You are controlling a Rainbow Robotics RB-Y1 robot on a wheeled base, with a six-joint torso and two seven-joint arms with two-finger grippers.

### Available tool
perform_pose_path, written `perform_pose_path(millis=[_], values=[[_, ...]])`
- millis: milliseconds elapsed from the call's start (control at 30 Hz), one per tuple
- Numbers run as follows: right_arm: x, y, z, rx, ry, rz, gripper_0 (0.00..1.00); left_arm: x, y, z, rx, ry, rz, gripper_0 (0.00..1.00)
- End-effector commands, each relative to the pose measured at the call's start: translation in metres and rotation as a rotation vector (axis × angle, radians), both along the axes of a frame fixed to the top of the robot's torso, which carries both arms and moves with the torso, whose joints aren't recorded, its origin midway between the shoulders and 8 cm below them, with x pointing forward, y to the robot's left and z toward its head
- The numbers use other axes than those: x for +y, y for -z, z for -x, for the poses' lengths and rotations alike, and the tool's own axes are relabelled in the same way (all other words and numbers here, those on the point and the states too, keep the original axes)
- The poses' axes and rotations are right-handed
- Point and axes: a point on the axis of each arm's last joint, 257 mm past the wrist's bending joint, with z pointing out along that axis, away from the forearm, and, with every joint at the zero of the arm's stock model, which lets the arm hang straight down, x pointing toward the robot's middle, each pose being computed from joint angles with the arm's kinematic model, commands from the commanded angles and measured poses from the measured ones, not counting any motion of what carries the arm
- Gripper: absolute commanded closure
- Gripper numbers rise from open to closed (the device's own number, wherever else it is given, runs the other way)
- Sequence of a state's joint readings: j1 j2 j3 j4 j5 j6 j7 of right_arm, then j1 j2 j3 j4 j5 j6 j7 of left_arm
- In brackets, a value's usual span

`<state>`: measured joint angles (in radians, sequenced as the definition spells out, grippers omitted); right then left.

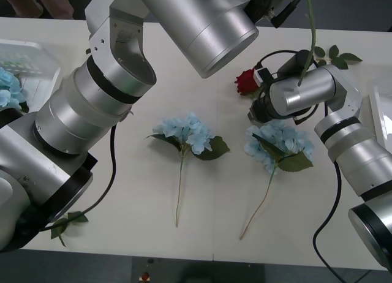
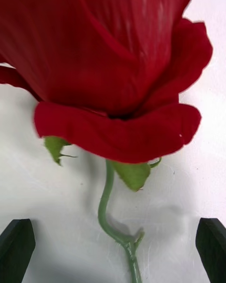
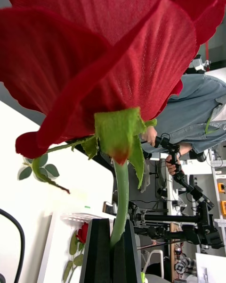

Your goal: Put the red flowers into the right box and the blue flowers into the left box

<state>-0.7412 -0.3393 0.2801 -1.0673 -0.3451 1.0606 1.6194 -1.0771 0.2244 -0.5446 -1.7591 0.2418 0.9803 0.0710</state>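
A red rose lies on the white table, and my right gripper is low over it. In the right wrist view its black fingers stand open on either side of the rose's stem, below the bloom. My left gripper is shut on the stem of another red rose, held high at the back; that stem hangs down in the front view. Two blue flowers lie mid-table. The left box holds a blue flower. The right box holds a red rose.
The right box's edge shows at the table's right side. Green leaves lie behind my right forearm. A loose leaf sprig sits near the front left edge. A black cable hangs by the right arm.
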Motion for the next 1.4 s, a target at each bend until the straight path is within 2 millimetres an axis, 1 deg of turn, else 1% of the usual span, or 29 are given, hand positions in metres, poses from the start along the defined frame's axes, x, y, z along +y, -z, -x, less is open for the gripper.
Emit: perform_pose_path(millis=[33,100,133,167,200,233,267,633,833,900,933,1000,1200,1267,1400], values=[[0.013,-0.024,-0.014,-0.038,0.014,-0.028,0.00,-0.007,-0.039,0.016,-0.071,0.030,0.048,1.00],[0.013,-0.025,-0.015,-0.041,0.016,-0.030,0.00,-0.007,-0.042,0.015,-0.078,0.026,0.054,1.00],[0.013,-0.024,-0.014,-0.039,0.017,-0.032,0.12,-0.006,-0.043,0.014,-0.084,0.020,0.054,1.00],[0.014,-0.024,-0.014,-0.038,0.018,-0.036,0.47,-0.005,-0.045,0.014,-0.090,0.019,0.058,1.00],[0.013,-0.024,-0.014,-0.038,0.021,-0.038,0.74,-0.005,-0.045,0.014,-0.091,0.019,0.060,1.00],[0.014,-0.024,-0.014,-0.037,0.021,-0.042,0.90,-0.005,-0.045,0.014,-0.091,0.019,0.060,1.00],[0.014,-0.024,-0.014,-0.037,0.026,-0.045,1.00,-0.005,-0.045,0.014,-0.091,0.019,0.060,1.00],[0.018,-0.023,-0.013,-0.028,0.049,-0.084,1.00,-0.005,-0.045,0.014,-0.091,0.019,0.060,1.00],[0.013,-0.024,-0.013,-0.024,0.071,-0.102,1.00,-0.005,-0.045,0.014,-0.091,0.019,0.060,1.00],[0.007,-0.030,-0.013,-0.020,0.084,-0.104,1.00,-0.005,-0.045,0.014,-0.091,0.019,0.060,1.00],[0.001,-0.037,-0.013,-0.015,0.095,-0.104,1.00,-0.005,-0.045,0.014,-0.091,0.019,0.060,1.00],[-0.005,-0.047,-0.010,-0.003,0.102,-0.102,1.00,-0.005,-0.045,0.014,-0.091,0.019,0.060,1.00],[-0.021,-0.086,0.004,0.026,0.125,-0.110,1.00,-0.005,-0.045,0.014,-0.091,0.019,0.060,1.00],[-0.023,-0.093,0.007,0.032,0.129,-0.120,1.00,-0.005,-0.045,0.014,-0.091,0.019,0.060,1.00],[-0.023,-0.095,0.006,0.025,0.126,-0.130,1.00,-0.005,-0.045,0.014,-0.091,0.019,0.060,1.00]])
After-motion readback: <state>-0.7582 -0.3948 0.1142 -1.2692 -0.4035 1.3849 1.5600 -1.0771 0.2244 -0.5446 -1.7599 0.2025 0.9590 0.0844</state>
